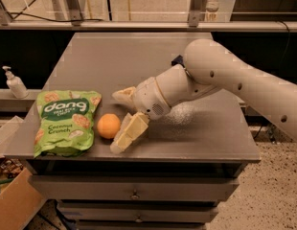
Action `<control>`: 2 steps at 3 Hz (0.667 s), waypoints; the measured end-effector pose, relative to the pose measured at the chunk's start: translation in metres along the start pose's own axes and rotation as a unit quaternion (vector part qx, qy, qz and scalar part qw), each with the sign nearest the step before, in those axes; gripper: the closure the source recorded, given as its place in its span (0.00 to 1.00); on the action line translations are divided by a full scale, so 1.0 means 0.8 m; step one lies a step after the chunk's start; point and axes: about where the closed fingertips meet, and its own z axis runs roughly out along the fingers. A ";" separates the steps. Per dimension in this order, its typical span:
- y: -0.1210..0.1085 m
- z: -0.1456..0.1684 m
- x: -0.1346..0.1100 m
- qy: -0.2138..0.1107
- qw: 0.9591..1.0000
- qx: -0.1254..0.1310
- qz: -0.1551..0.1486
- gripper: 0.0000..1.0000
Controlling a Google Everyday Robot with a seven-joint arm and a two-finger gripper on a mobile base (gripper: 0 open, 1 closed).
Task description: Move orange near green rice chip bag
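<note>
The orange [108,126] rests on the grey table [115,56] near its front edge, just right of the green rice chip bag [66,121], which lies flat with its "dang" lettering up. A narrow gap separates the two. My gripper [118,122] is open, just right of the orange. One finger [123,95] is behind the fruit and the other finger [129,132] is in front of it. The fingers do not press on the orange. My white arm reaches in from the right.
A small dark object [177,60] lies on the table behind my arm. A soap dispenser bottle [15,83] stands on a ledge at the left. A cardboard box [14,205] sits on the floor at lower left. Drawers [134,195] are under the tabletop.
</note>
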 end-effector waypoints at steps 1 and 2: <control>-0.001 -0.002 0.000 0.000 1.000 0.002 -0.002 0.00; -0.004 -0.019 0.003 -0.005 1.000 0.019 -0.003 0.00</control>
